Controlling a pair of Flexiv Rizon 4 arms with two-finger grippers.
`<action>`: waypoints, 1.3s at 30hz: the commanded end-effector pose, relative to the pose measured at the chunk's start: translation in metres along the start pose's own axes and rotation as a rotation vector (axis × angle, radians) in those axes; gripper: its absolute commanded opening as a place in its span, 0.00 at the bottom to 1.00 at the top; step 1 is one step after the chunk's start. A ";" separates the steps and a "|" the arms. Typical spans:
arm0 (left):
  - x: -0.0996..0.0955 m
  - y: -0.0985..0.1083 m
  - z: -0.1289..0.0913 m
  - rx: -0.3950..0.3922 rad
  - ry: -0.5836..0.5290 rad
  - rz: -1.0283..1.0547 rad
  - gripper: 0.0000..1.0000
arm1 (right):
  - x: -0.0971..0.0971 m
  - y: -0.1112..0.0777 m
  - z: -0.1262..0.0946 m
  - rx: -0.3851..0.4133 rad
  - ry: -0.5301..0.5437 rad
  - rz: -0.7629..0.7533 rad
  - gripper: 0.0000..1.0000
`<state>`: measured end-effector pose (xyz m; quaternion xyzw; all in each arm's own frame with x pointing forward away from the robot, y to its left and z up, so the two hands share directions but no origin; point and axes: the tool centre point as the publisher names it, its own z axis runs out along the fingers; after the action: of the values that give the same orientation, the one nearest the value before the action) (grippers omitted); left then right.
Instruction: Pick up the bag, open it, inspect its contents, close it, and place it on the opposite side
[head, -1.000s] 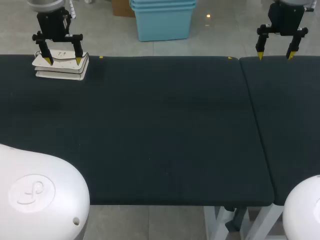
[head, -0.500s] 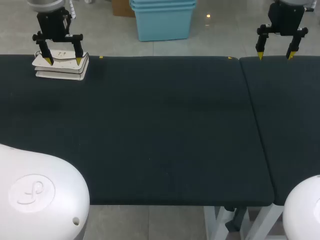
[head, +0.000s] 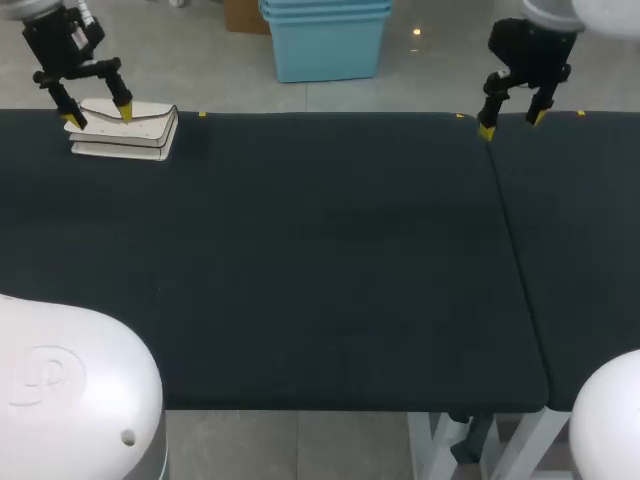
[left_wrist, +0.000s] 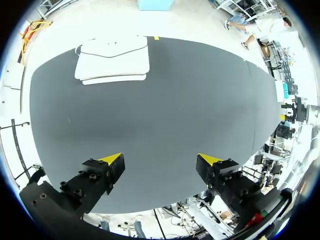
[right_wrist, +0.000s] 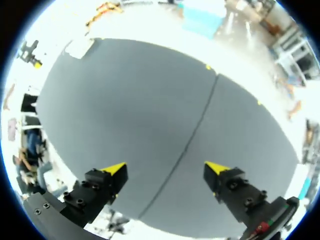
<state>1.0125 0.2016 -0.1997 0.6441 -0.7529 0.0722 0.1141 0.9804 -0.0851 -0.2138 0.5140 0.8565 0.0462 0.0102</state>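
Two grippers, fingers spread, holding nothing: left gripper (head: 99, 116) hovers by white bag (head: 135, 135) at far-left corner of surface (head: 320, 260); right gripper (head: 511, 124) well apart.

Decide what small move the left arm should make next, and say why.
Probably move the open left claw left, to the white bag's left side. The bag lies flat, ungrasped, far left on the table; in the left wrist view it sits ahead of the claw, not between its fingers.

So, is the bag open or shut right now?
Shut: the white bag lies flat, with its flap folded down over its front.
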 end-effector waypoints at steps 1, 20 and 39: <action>-0.025 -0.010 -0.005 -0.021 0.128 -0.013 1.00 | 0.021 -0.011 0.014 -0.212 -0.021 -0.297 1.00; -0.097 -0.026 0.007 -0.051 0.250 -0.083 1.00 | 0.067 -0.003 0.070 -0.479 0.166 -0.748 1.00; -0.144 -0.037 0.024 -0.028 0.379 -0.158 1.00 | 0.080 0.006 0.102 -0.516 0.212 -0.908 1.00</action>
<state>1.0568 0.3186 -0.2585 0.6886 -0.6793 0.1375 0.2130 0.9546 -0.0057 -0.3074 0.0663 0.9515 0.2933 0.0650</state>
